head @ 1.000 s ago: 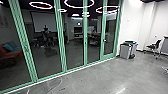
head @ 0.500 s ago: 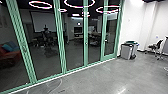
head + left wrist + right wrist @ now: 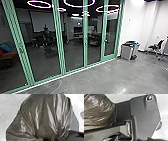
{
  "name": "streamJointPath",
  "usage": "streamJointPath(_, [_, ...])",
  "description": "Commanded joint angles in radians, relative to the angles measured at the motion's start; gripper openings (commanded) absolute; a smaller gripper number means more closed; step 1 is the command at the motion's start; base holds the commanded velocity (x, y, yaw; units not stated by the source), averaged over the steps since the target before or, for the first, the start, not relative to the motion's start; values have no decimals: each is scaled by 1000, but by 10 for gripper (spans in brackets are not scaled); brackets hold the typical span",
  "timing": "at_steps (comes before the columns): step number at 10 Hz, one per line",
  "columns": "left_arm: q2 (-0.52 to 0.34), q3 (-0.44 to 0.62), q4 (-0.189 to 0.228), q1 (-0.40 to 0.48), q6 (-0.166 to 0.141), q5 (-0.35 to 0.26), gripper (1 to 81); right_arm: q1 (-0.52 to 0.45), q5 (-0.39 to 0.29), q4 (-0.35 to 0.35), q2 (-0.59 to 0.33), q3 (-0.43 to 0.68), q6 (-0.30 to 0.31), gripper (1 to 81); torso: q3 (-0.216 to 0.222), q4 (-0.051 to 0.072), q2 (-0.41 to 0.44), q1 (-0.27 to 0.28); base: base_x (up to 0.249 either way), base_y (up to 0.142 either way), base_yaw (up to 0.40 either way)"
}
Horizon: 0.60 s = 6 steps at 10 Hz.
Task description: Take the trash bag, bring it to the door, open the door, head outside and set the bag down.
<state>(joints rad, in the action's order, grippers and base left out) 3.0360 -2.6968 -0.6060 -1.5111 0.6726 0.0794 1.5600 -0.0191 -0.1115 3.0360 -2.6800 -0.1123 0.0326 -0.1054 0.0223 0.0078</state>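
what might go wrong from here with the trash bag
The shiny dark plastic trash bag hangs close to the robot's base, so it might rub or snag there. Its thin, creased film might tear where it bunches up. Swinging wide, it might brush the green-framed glass wall.

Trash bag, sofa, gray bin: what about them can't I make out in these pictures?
- Trash bag, left wrist view: its plastic hides what's inside; the picture's edge cuts off its gathered end.
- Sofa, head view: the left edge cuts off part; dark glass dims the rest.
- Gray bin, head view: too small to tell what, if anything, it holds.
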Motion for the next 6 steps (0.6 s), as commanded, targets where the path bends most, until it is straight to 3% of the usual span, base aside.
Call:
streamJointPath(1, [5, 8, 11, 58, 4, -61, 10, -53, -58, 6, 0, 5, -4, 811, 0, 0, 0, 0, 124, -87, 0])
streamJointPath(6, [6, 8, 11, 58, 4, -61, 10, -53, -58, 7, 2, 5, -6, 811, 0, 0, 0, 0, 125, -86, 0])
